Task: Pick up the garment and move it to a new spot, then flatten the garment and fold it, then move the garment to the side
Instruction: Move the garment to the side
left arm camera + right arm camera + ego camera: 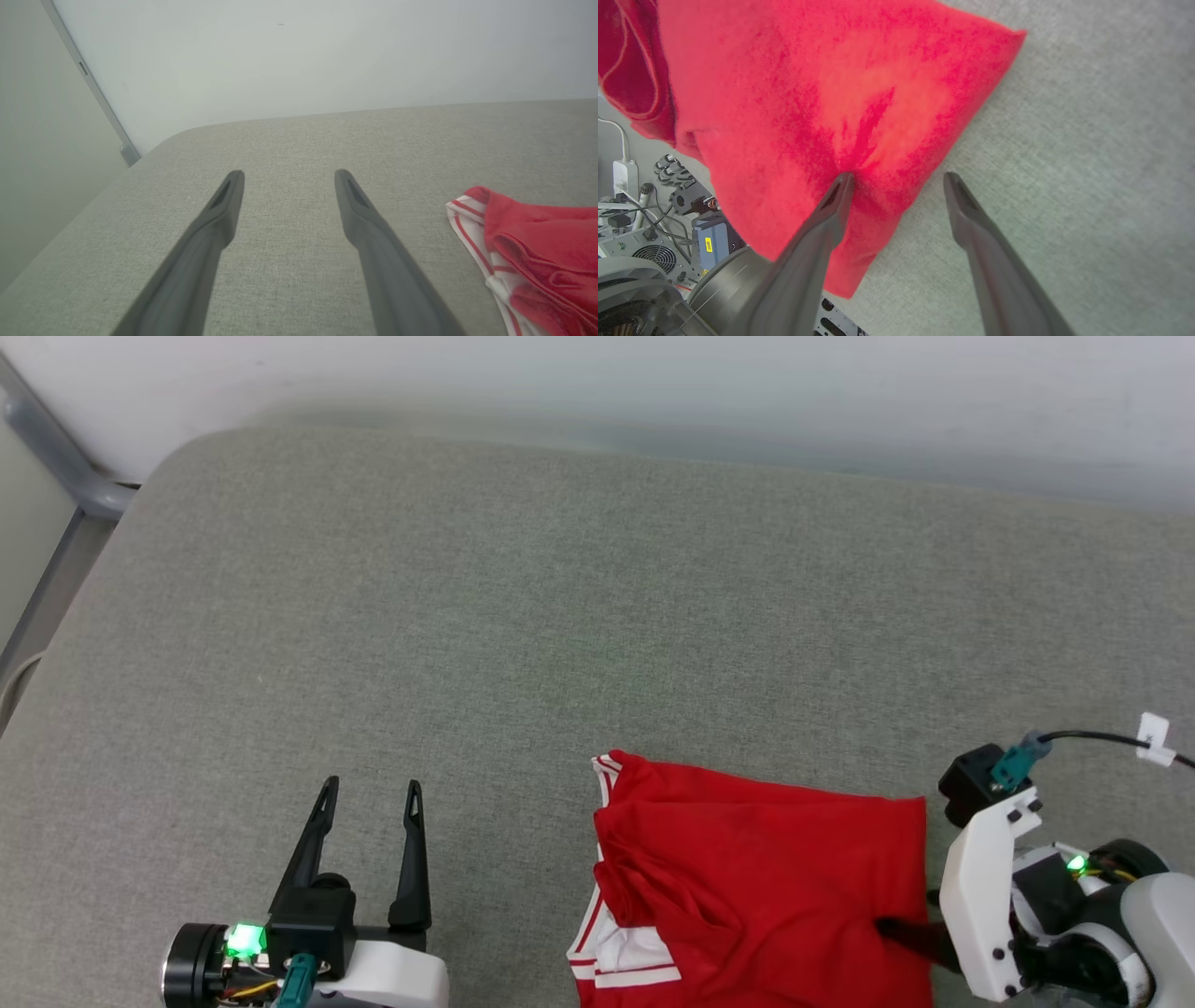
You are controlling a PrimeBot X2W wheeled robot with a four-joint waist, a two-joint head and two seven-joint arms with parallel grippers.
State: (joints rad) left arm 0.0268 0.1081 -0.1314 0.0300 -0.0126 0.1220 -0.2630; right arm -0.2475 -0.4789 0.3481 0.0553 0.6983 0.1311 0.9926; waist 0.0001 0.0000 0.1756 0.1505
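Garment (766, 877) lies bunched at the grey pad's (467, 616) near edge; right gripper (899, 179) jaws apart, 1 fingertip (840, 186) denting the red cloth. Right wrist view catches cloth overhanging that edge; head view, a white striped sleeve (621, 957). Left gripper (371, 789) jaws apart, empty, over bare pad.

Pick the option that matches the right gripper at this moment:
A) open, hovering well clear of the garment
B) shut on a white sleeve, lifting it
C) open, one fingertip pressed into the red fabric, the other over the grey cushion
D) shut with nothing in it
C: in the right wrist view the right gripper is spread open, one fingertip dimpling the garment near its edge, the other finger over the bare grey cushion.
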